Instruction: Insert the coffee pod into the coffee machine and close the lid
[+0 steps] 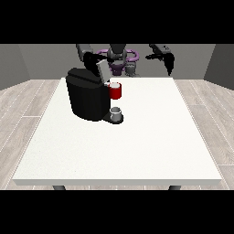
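Front view: the white table [137, 151] fills the middle of the frame, the black coffee machine [87, 98] is set at its upper left with a red thing at the machine [116, 91] and a grey cup [116, 112] below. The lid could be closed without a pod, should that grey cup be taken for one. The hand at the view's right [165, 56] is raised at upper right, the hand at the view's left [89, 58] is half-hidden behind the machine; the raised hand's dark fingers point down.

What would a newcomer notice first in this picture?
The black coffee machine stands on the left half of the white table, with a red thing at its front and a grey thing on its base below. The hand at the view's right hangs raised beyond the table's far edge.
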